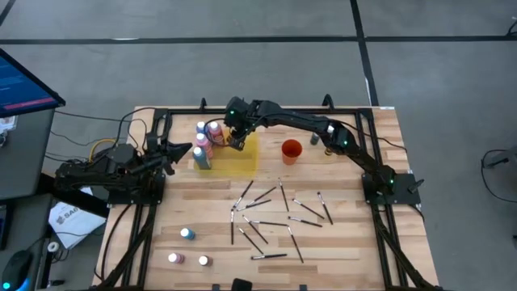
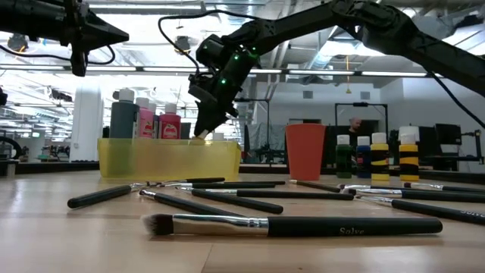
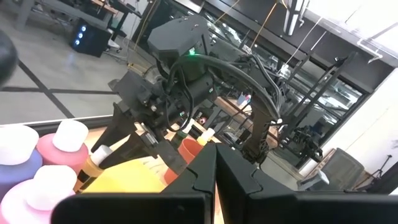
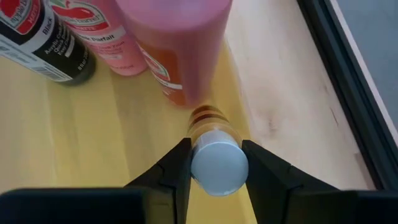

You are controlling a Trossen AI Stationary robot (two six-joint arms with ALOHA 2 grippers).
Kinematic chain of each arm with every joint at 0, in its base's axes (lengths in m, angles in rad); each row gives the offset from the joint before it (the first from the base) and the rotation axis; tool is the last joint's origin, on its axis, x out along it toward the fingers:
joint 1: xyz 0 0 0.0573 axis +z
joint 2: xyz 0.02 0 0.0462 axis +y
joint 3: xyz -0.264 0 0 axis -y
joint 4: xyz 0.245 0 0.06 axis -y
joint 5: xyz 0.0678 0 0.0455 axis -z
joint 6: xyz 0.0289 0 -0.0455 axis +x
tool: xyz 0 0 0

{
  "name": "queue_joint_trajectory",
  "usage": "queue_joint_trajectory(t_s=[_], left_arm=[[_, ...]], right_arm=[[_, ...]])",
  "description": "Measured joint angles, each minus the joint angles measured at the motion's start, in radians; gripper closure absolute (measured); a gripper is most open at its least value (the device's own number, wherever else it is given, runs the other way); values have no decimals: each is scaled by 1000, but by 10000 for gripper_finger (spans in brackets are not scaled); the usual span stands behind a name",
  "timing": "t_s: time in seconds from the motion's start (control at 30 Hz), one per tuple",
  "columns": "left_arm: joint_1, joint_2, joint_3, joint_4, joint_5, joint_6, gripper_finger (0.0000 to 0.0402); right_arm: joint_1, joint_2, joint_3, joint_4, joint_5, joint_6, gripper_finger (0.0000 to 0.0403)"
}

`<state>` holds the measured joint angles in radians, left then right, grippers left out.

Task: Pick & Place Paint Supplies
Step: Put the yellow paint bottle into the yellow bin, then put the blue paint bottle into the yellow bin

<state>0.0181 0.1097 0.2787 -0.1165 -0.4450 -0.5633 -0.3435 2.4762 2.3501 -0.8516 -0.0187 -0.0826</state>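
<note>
My right gripper [image 4: 216,163] is over the yellow tray [image 1: 242,162] at the far middle of the table, its fingers clamped on the pale cap of a small paint bottle [image 4: 214,158], which stands with its base low on the tray floor, just beside the pink bottle [image 4: 177,43]. I judge this a placement almost finished: the bottle looks set down, but I have not let go.

My left gripper [image 1: 184,150] waits near the tray's left side, fingers pressed shut on nothing.

Done so far, as far as I can see: a cluster of bottles [image 1: 203,139] already stands at the tray's left end, pink and dark ones among them.

Left to do: three bottles [image 1: 187,234] stand loose at the near left of the table, and the brushes [image 1: 271,214] lie scattered across the near middle, none in the tray. The orange-red cup [image 1: 291,150] stands to the right of the tray. Most of the job is ahead of me.
</note>
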Motion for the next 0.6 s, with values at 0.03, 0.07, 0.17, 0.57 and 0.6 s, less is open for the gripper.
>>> queue_joint_trajectory(t_s=[0.03,0.07,0.17,0.57,0.6], left_arm=[[0,0,0,1,-1,0,400],[0,0,0,1,-1,1,400],[0,0,0,2,-2,1,400],[0,0,0,5,-3,1,401],[0,0,0,6,-3,1,401]], right_arm=[[0,0,0,0,0,0,273],[-1,0,0,2,0,0,263],[-1,0,0,19,1,0,237],[-9,-13,0,41,-7,-33,221],[-12,-25,0,38,-9,-32,214]])
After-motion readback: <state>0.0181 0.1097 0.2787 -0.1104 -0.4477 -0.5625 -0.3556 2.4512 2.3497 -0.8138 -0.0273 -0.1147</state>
